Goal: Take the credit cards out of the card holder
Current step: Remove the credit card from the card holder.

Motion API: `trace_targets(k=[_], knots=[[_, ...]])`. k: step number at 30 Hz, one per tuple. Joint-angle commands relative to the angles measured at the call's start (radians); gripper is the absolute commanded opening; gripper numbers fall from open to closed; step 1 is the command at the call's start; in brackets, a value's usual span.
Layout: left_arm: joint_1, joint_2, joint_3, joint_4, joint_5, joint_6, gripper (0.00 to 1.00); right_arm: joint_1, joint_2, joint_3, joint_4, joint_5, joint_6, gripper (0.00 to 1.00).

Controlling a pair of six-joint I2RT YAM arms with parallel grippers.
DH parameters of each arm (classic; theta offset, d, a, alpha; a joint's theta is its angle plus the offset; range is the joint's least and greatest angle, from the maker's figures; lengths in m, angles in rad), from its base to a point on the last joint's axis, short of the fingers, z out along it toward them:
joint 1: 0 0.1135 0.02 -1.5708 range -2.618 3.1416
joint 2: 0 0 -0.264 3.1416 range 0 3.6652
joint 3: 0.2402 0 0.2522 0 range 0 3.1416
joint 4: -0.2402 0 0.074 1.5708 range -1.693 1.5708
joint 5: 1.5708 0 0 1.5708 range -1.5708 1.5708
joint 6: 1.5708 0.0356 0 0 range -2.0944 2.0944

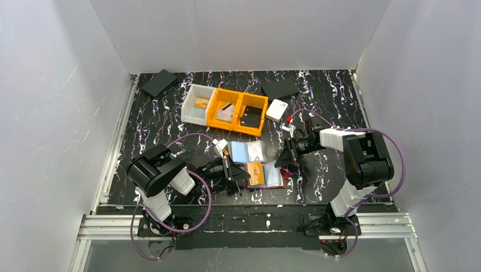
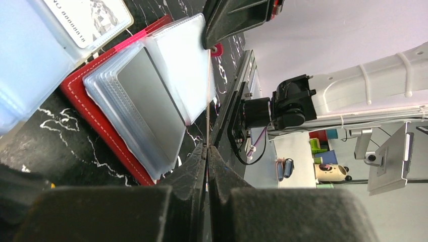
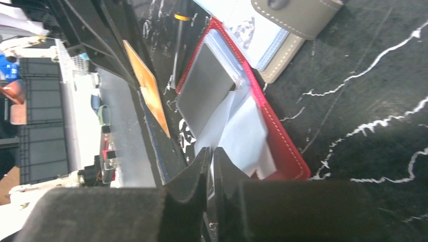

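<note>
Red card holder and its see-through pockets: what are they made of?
The red card holder looks like leather or imitation leather: matte, with pale stitching along its edge. Its pockets look like thin clear plastic: shiny, see-through, a grey card showing inside.

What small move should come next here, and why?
Probably the left gripper should lift the orange card up and away from the red card holder. It is shut on the card's edge, and the card looks to be out of its sleeve. The right gripper pins the clear sleeves. A grey card is yet to be pulled.
</note>
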Motion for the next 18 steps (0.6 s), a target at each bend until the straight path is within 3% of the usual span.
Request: trace_targets(k=[1,9,14,18], knots=[[0.013,-0.065,-0.040,0.016,0.004,0.035,0.00,-0.006,-0.004,0.046,-0.047,0.061,-0.049,0.23],[0.010,-0.147,-0.048,0.009,0.033,0.022,0.00,-0.008,-0.103,0.093,-0.206,0.012,-0.250,0.68],[-0.009,-0.166,0.013,-0.007,0.073,0.018,0.00,-0.001,-0.164,0.092,-0.256,-0.060,-0.339,0.87],[-0.020,-0.133,0.072,-0.039,0.103,0.021,0.00,0.028,-0.148,0.126,-0.421,-0.124,-0.496,0.97]])
